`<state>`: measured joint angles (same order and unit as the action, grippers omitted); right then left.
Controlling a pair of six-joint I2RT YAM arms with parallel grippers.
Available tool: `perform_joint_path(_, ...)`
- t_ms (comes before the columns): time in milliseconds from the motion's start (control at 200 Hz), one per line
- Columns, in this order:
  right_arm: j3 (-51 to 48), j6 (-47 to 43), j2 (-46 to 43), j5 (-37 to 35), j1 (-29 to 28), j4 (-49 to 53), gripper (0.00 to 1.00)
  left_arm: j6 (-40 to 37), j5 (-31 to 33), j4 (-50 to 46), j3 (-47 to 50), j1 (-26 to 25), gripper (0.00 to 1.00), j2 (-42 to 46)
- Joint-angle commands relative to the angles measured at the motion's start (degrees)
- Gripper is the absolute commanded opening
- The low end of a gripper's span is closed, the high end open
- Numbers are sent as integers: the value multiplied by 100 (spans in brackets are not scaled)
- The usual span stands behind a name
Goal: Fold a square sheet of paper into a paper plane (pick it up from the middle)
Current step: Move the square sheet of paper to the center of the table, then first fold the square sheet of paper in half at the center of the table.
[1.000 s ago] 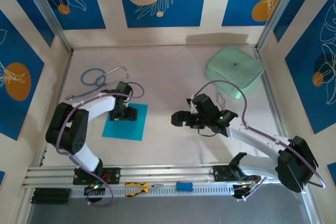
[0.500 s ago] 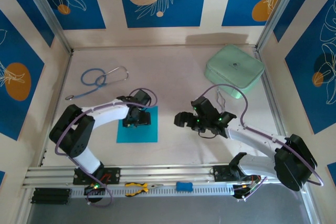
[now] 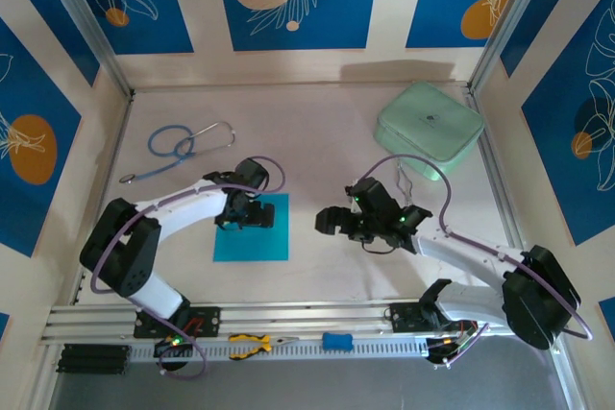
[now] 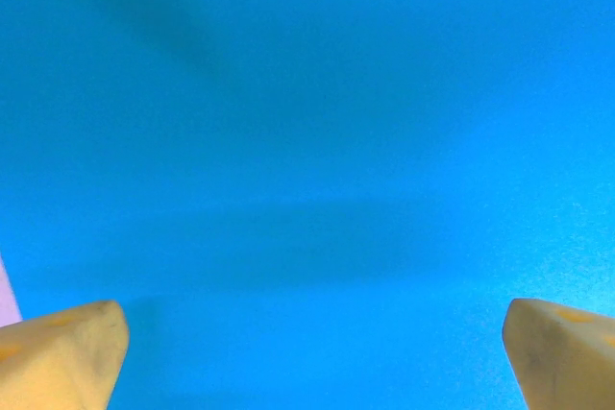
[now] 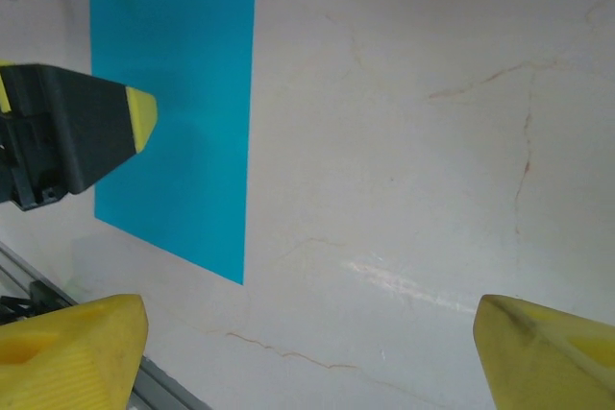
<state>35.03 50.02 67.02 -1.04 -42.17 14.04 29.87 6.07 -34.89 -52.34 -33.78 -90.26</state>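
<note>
the left gripper [image 3: 252, 217] hung wide open over the flat square sheet of paper [image 3: 256, 243] toward the tabletop's near edge, with the right gripper [image 3: 330, 219] open beside it, so a pinch could have slid or crumpled the thin sheet.

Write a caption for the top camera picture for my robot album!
Left gripper open above the flat square sheet of paper, right gripper open off to its side.
</note>
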Motion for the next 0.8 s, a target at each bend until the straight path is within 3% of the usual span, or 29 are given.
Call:
perform_joint_path(0,224,-19,179,96,-89,-53,88,-64,-220,52,-98,47,100,-166)
perform_joint_path(245,145,276,262,-362,-327,1,88,-108,-168,16,-68,80,100,-336)
perform_joint_path(795,-180,170,-41,-145,235,-105,89,57,-227,-104,-167,72,100,-452)
